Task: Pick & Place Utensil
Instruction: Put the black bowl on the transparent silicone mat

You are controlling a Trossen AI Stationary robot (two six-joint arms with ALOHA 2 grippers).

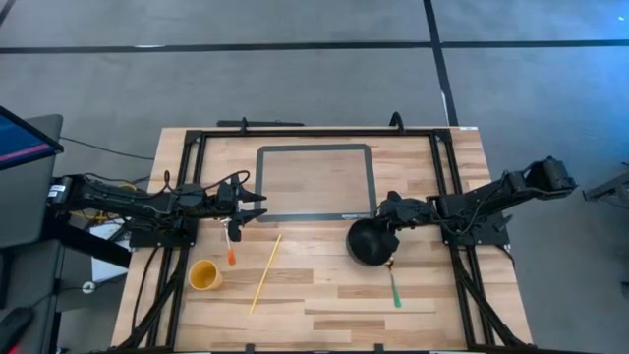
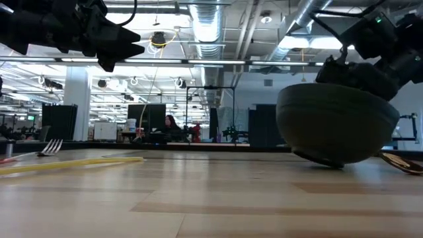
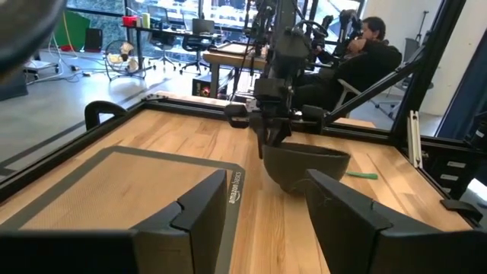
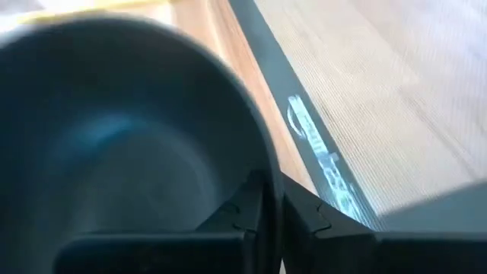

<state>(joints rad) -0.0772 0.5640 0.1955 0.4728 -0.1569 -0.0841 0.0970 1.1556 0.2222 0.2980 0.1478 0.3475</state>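
A black bowl (image 1: 370,243) sits right of the table's middle, tilted in the low view (image 2: 337,125). My right gripper (image 1: 387,218) is shut on its rim. My left gripper (image 1: 257,207) hovers open above the table at the grey mat's (image 1: 314,182) left near corner and touches nothing. An orange-handled fork (image 1: 231,248) lies just near it. A long yellow stick (image 1: 265,273) and a yellow cup (image 1: 204,276) lie nearer the front edge. A green-handled utensil (image 1: 394,287) lies in front of the bowl. My right gripper holds the bowl by its rim (image 4: 266,164) on the side toward the table's right far corner, one finger (image 4: 243,217) inside the bowl and one finger (image 4: 308,217) outside. The fingers come slanting down from the right. The bowl is tilted, with the edge of its base (image 2: 325,158) on the table.
A black metal frame (image 1: 314,132) runs around the work area, with rails down both sides. The grey mat lies at the far middle. A person (image 3: 373,53) sits beyond the table's right side. Bare wood lies between the yellow stick and the bowl.
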